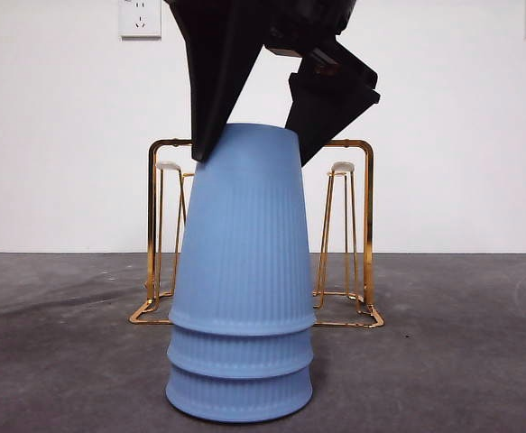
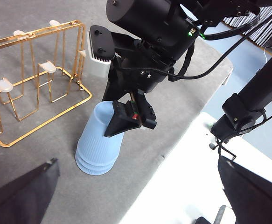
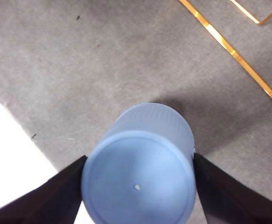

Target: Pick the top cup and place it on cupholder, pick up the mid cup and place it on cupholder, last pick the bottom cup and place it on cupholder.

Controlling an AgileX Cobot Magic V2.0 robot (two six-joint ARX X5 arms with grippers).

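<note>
Right gripper (image 1: 249,149) clamps the top cup (image 1: 243,234) near its closed end — light, ribbed, likely squashable. The stack stands at the cupholder's (image 1: 364,180) six o'clock; left gripper (image 2: 136,191) waits open.

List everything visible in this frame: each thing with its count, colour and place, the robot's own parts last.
cups: three, light blue, ribbed, nested upside down in one stack on the table in front of the cupholder.
cupholder: one, shiny gold wire with white-tipped prongs, behind the stack, no cup on it.
table: one, dark grey surface.
wall sockets: two, white, high on the white wall behind.
right gripper: black, one jaw on each side of the top cup's upturned base.
left gripper: black, jaws apart, back from the stack, holding nothing.
</note>
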